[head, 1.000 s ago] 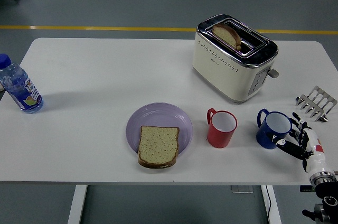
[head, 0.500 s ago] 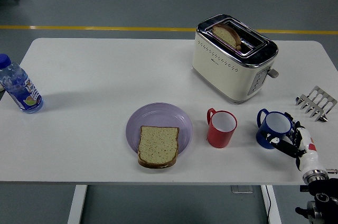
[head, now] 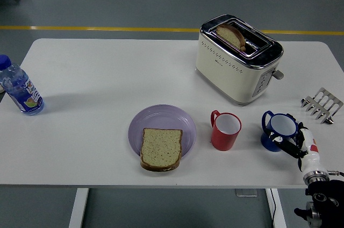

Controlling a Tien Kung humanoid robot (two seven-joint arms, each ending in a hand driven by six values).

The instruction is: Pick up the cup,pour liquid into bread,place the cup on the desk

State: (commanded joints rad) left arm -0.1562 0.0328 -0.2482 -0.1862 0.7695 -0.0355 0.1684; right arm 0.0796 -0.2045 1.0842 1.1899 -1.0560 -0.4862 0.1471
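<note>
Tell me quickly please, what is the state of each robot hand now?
Left robot hand: not in view.
Right robot hand: fingers wrapped around the blue cup, which stands on the table near its right edge.

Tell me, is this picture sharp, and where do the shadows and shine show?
Head view: sharp throughout, evenly lit; soft shadow right of the water bottle; bright glare on the toaster chrome top; the right hand at the blue cup is clear, not blurred.

Bright, even, sharp; soft shadows
</note>
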